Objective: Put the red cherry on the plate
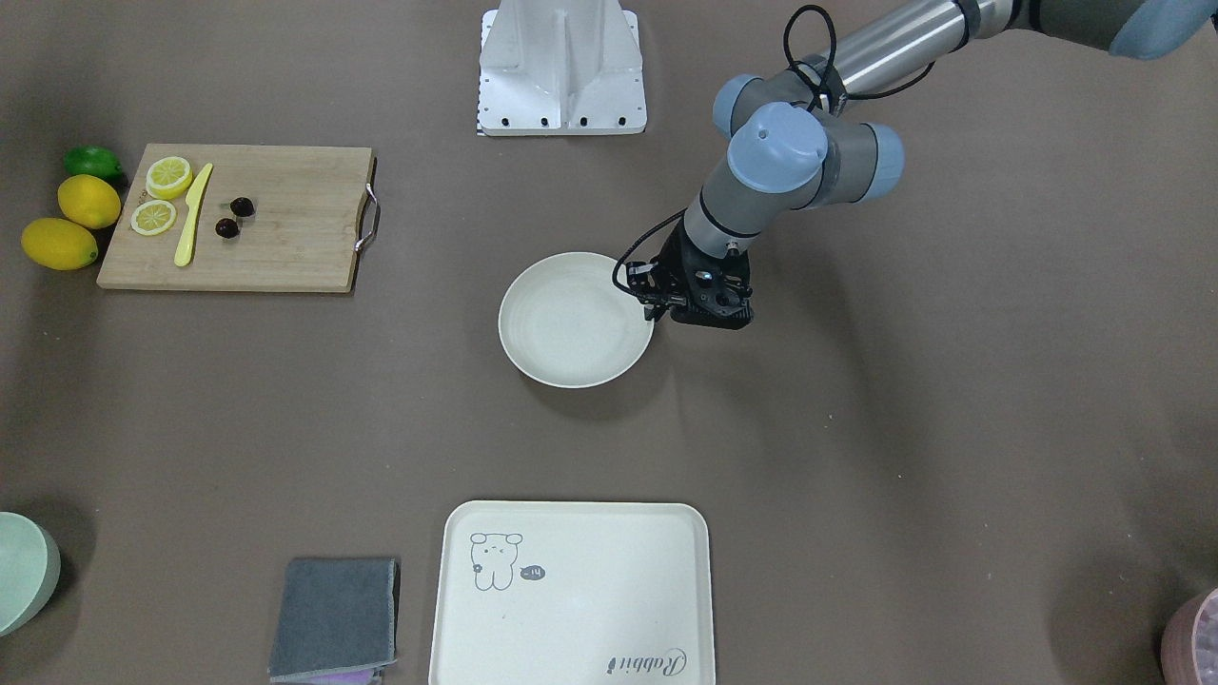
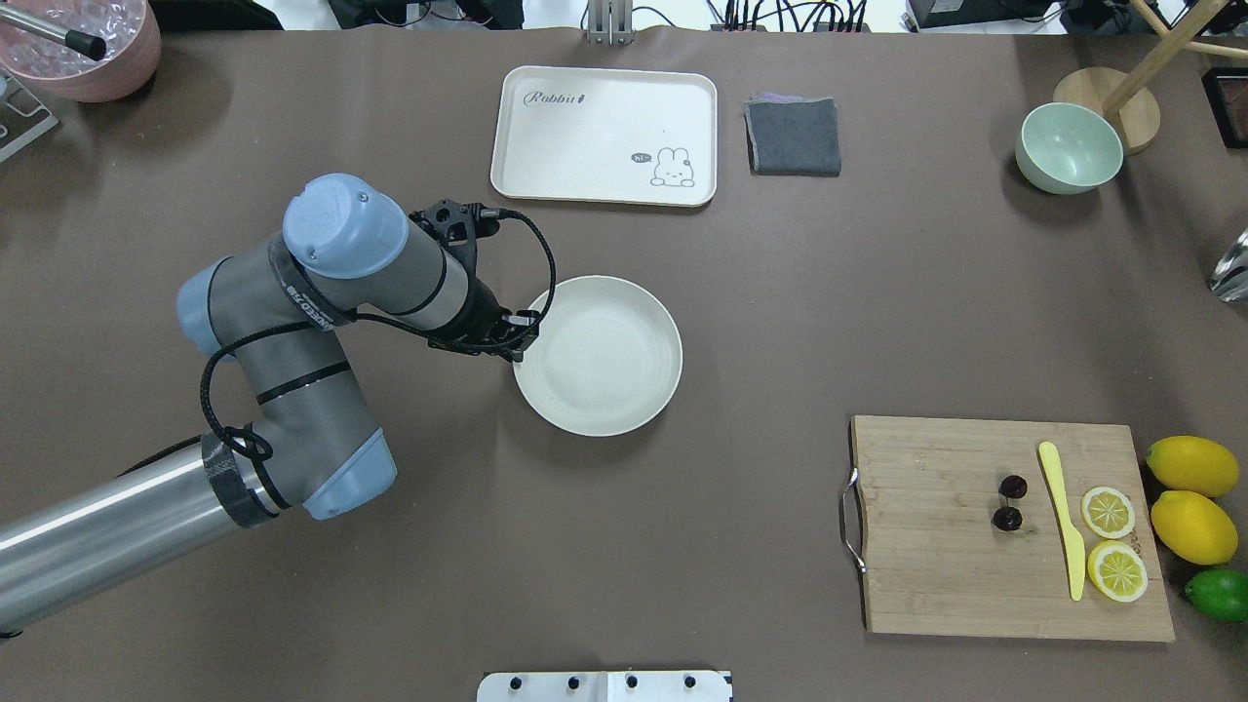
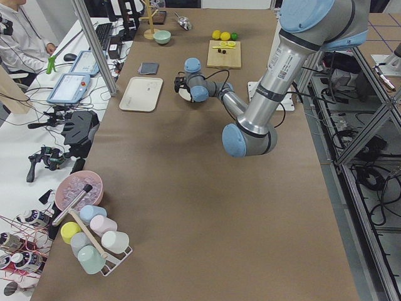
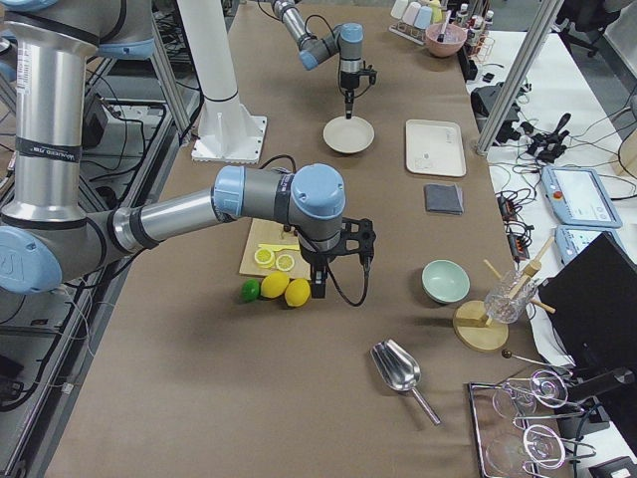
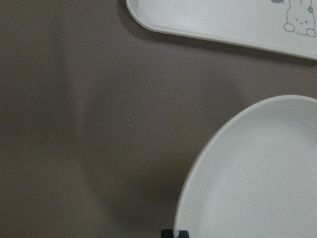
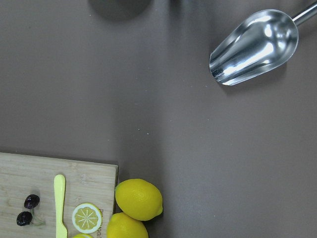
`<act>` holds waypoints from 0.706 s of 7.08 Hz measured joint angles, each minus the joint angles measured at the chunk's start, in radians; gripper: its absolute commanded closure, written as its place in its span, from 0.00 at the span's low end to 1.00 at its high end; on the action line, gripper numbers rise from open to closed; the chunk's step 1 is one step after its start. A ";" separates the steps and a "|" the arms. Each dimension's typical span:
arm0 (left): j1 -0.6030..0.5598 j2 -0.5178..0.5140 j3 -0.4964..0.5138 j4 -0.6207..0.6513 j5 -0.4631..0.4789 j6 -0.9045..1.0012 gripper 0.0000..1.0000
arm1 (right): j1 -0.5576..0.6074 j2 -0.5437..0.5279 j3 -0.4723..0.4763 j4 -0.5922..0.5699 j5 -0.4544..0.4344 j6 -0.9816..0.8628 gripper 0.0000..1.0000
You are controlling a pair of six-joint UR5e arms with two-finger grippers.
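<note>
The red cherry [image 2: 1009,502] is a dark pair joined by thin stems, lying on a wooden cutting board [image 2: 955,585] beside a yellow knife; it also shows as the cherry [image 1: 234,217] and the cherry [image 6: 27,209]. The off-white plate [image 2: 597,354] is held above mid-table with nothing in it. My left gripper [image 2: 512,346] points down over the plate's rim [image 5: 198,168], its fingertips [image 5: 176,232] shut on it. My right gripper [image 4: 318,289] hangs over the lemons beside the board; it is wide open.
Lemon slices [image 2: 1111,541], two lemons [image 2: 1189,497] and a lime [image 2: 1219,593] lie at the board's end. A cream tray [image 2: 604,107], grey cloth [image 2: 793,136], green bowl [image 2: 1068,148] and pink bowl [image 2: 83,44] line the far side. A metal scoop [image 6: 252,44] lies nearby.
</note>
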 measured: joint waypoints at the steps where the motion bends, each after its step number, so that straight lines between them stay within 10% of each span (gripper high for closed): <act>1: 0.027 0.000 -0.002 -0.001 0.027 -0.014 1.00 | 0.002 -0.003 0.000 0.000 0.000 0.000 0.00; 2: 0.042 0.001 -0.003 -0.002 0.040 -0.025 0.74 | 0.003 -0.006 0.000 0.001 0.000 0.000 0.00; 3: 0.049 0.001 -0.002 -0.003 0.045 -0.030 0.18 | 0.005 -0.009 0.000 0.001 0.001 0.000 0.00; 5: 0.052 0.001 -0.003 -0.004 0.048 -0.029 0.03 | 0.008 -0.015 0.000 0.001 0.001 -0.001 0.00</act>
